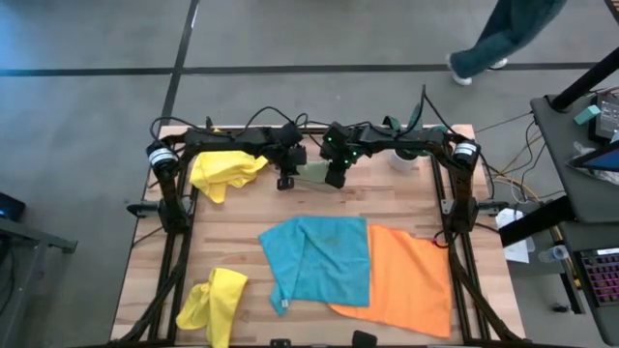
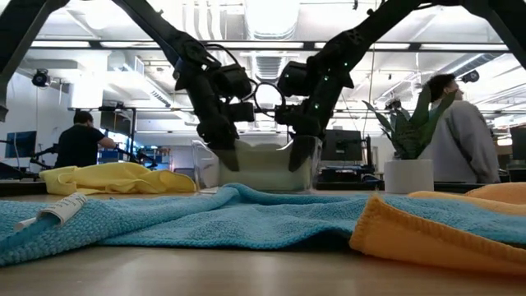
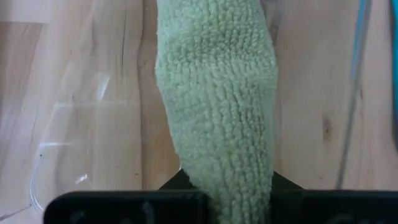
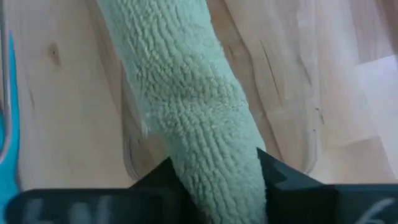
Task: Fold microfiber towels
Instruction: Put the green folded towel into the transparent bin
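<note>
sage towel (image 1: pixel 312 174): bunched, strung between both end effectors at the middle of the bench's far edge, over the clear tray (image 2: pixel 261 167)
sage towel, wrist views: ribbed pile (image 3: pixel 217 106) runs straight down into each arm's fingers (image 4: pixel 186 106)
left end effector (image 1: pixel 286 181): clenched on the sage towel's left end (cloth fills the gap between its fingers in its own wrist view)
right end effector (image 1: pixel 335 178): on the towel's right end; cloth sits between its fingers, but cannot tell whether they grip or have let go
turquoise towel (image 1: pixel 319 259): spread at bench centre toward the near edge, one corner folded over, white tag (image 2: pixel 59 210) at its near left corner
orange towel (image 1: pixel 408 278): flat, near right of the bench, its left edge tucked under the turquoise one
yellow towel (image 1: pixel 224 169): crumpled at the far left corner
second yellow towel (image 1: pixel 213 303): crumpled at the near left corner
plant (image 2: pixel 408 152): white pot, far right corner
bench (image 1: pixel 242 217): light wood planks
room: two people (image 2: pixel 80 141) standing beyond the bench (low view), one each side
</note>
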Motion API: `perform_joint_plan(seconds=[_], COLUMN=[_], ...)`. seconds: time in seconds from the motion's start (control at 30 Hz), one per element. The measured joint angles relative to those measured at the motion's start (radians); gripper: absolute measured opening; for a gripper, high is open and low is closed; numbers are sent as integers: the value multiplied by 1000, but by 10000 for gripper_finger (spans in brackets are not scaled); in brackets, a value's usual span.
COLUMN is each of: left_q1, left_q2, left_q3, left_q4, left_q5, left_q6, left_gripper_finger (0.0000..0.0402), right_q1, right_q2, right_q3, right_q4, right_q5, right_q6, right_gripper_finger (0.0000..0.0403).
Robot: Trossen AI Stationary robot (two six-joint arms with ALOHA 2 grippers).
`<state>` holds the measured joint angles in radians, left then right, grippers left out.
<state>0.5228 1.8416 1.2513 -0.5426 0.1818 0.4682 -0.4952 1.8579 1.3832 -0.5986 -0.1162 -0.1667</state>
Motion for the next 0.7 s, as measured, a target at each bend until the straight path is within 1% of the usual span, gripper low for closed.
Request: perform_joint_plan(seconds=[0.13, 0.27, 0.4, 0.5, 0.53, 0.63, 0.7], left_q1=[1, 4, 10, 13, 15, 19, 21], left_q2=[0, 0, 1, 5, 6, 6, 6], left_q3=[20, 21, 18, 17, 17, 20, 19], left_q4=[-31, -43, -60, -110, -117, -112, -111], left_q5=[0, 0, 0, -10, -8, -14, -9], left_q6=[-1, -1, 4, 8, 8, 9, 9], left_gripper_finger=[4, 4, 4, 4, 4, 4, 4], right_q1=[6, 15, 31, 41, 42, 42, 43], right_q2=[-8, -32, -53, -54, -54, -56, -56], right_q3=[27, 69, 103, 118, 124, 124, 124], right_q4=[-40, -79, -88, -117, -105, -114, -113], right_q5=[37, 56, 60, 109, 109, 117, 144], right_q6=[-25, -31, -41, -41, -36, -35, -36], right_gripper_finger=[128, 156, 166, 166, 167, 170, 174])
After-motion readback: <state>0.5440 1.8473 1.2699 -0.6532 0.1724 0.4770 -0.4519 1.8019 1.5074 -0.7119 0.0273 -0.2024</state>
